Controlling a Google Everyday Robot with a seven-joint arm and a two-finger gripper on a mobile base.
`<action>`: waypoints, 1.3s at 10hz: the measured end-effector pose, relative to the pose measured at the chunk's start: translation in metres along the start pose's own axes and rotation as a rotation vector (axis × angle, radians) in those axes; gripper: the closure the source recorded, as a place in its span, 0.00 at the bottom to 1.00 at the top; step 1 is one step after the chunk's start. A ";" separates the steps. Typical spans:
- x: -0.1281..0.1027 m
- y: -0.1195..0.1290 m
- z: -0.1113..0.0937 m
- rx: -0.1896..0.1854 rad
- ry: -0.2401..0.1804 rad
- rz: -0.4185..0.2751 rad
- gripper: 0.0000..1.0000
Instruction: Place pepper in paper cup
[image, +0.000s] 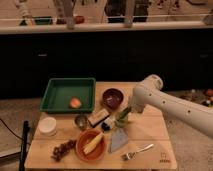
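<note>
My gripper (131, 108) hangs at the end of the white arm, low over the middle of the wooden table (150, 132). Right at its tip lies a small green thing that looks like the pepper (121, 120), partly hidden by the gripper. I cannot tell whether it is held. The white paper cup (48, 126) stands upright near the table's left edge, well to the left of the gripper.
A green tray (60, 90) with an orange fruit (75, 102) sits at the back left. Around the gripper are a dark red bowl (112, 97), a metal cup (81, 121), a brown bar (98, 117), an orange bowl (80, 149) with corn (93, 143), a grey napkin (118, 140) and a fork (137, 151).
</note>
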 end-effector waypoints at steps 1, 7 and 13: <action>-0.009 -0.009 -0.006 0.011 -0.008 -0.029 1.00; -0.081 -0.053 -0.040 0.067 -0.164 -0.242 1.00; -0.135 -0.071 -0.049 0.068 -0.297 -0.368 1.00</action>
